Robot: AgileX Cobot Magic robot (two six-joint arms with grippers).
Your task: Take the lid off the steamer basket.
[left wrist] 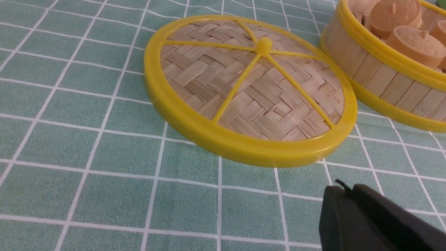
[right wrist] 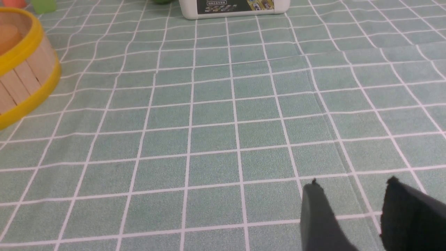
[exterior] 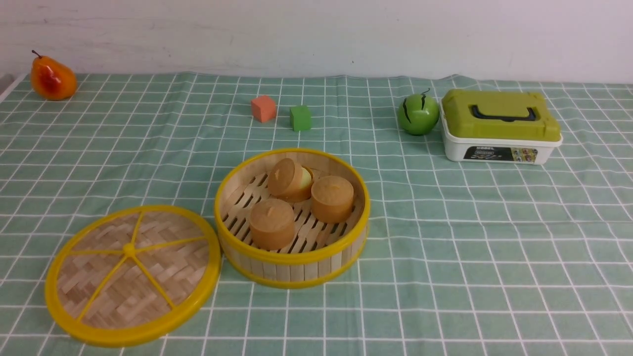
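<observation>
Scanning from the far left: an orange-red pear (exterior: pixel 52 78) sits at the back corner of the green checked tablecloth (exterior: pixel 494 247). Nearer the front on the left, the lid (exterior: pixel 132 274) lies flat on the cloth, woven side up, yellow spokes and centre knob showing; its rim lies just beside, perhaps touching, the steamer basket (exterior: pixel 292 257) to its right. The basket stands uncovered at centre, upright, with three tan round buns (exterior: pixel 272 222) on its slatted floor; the rear one is tipped on its side. Behind the basket, an orange cube (exterior: pixel 263 108) and a green cube (exterior: pixel 300 117) stand side by side, slightly apart. Further right at the back, a green apple-like fruit (exterior: pixel 418 114) sits just beside a white box with olive-green lid (exterior: pixel 500 126). Neither arm shows in the front view. In the left wrist view, the left gripper (left wrist: pixel 345 190) hovers above bare cloth near the lid's rim, its dark fingers pressed together, holding nothing. In the right wrist view, the right gripper (right wrist: pixel 352 184) is over empty cloth well right of the basket, fingers apart, nothing between them.
</observation>
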